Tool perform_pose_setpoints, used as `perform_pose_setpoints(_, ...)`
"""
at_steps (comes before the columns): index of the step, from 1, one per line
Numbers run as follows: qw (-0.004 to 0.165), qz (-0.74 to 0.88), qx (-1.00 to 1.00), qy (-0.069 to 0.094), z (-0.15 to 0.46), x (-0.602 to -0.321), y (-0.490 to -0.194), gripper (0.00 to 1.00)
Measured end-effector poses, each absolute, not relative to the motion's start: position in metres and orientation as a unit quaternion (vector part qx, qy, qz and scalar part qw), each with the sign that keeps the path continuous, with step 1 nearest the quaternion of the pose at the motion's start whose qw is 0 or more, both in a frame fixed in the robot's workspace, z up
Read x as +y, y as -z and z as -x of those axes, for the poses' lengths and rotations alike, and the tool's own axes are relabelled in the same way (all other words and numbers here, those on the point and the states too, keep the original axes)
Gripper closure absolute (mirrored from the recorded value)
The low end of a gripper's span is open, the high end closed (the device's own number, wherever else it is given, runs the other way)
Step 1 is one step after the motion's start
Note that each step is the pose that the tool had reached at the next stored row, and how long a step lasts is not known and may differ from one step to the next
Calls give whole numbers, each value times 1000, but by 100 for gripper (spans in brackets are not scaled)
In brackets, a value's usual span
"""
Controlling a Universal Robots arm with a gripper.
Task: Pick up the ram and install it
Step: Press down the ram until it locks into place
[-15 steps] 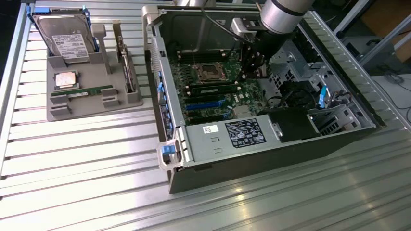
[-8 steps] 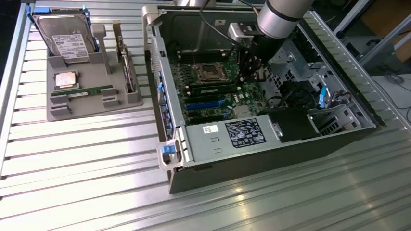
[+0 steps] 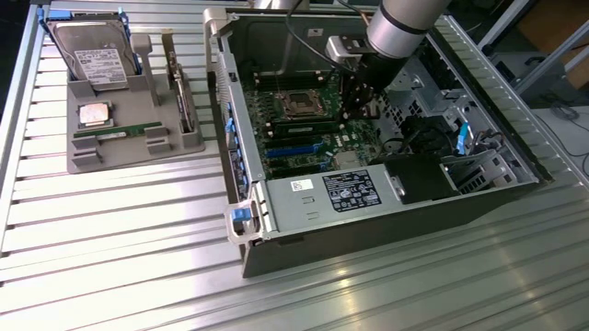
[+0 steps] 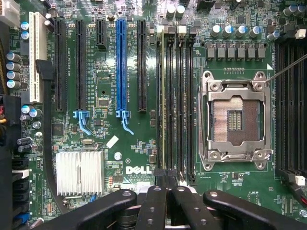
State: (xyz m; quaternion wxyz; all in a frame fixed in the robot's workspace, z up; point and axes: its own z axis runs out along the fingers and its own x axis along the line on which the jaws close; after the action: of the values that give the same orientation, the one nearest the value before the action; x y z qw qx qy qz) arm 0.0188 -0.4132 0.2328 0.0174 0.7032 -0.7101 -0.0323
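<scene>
One ram (image 4: 164, 100) stick sits in the slot beside the empty processor socket (image 4: 235, 120), long axis running 12 to 6 in the wrist view; the hand (image 4: 168, 189) is shut right at its 6 o'clock end, fingers pinched together, touching or nearly so, hard to tell.

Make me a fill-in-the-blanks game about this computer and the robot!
The gripper has its fingers ____.
Between black slots, one long slot is coloured ____.
The processor socket is ____.
White letters on the motherboard spell ____.
Missing words: shut; blue; empty; DELL.
</scene>
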Motion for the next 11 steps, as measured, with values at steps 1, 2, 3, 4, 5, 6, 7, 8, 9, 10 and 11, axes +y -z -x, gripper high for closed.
perform_pose_setpoints(1,17,-703,-710,32,-19,-413,-232,90)
perform_pose_setpoints(2,17,-703,-710,32,-19,-413,-232,90)
perform_pose_setpoints(3,17,-703,-710,33,-19,-413,-232,90)
perform_pose_setpoints(4,16,-703,-710,33,-19,-413,-232,90)
perform_pose_setpoints(5,16,-703,-710,33,-19,-413,-232,90)
perform_pose_setpoints(6,15,-703,-710,32,-19,-413,-236,90)
perform_pose_setpoints(7,15,-703,-710,32,-19,-413,-239,90)
perform_pose_setpoints(8,14,-703,-710,31,-19,-413,-244,90)
perform_pose_setpoints(9,12,-703,-710,29,-19,-413,-250,90)
perform_pose_setpoints(10,10,-703,-710,27,-18,-413,-254,90)
perform_pose_setpoints(11,9,-704,-710,26,-14,-413,-254,90)
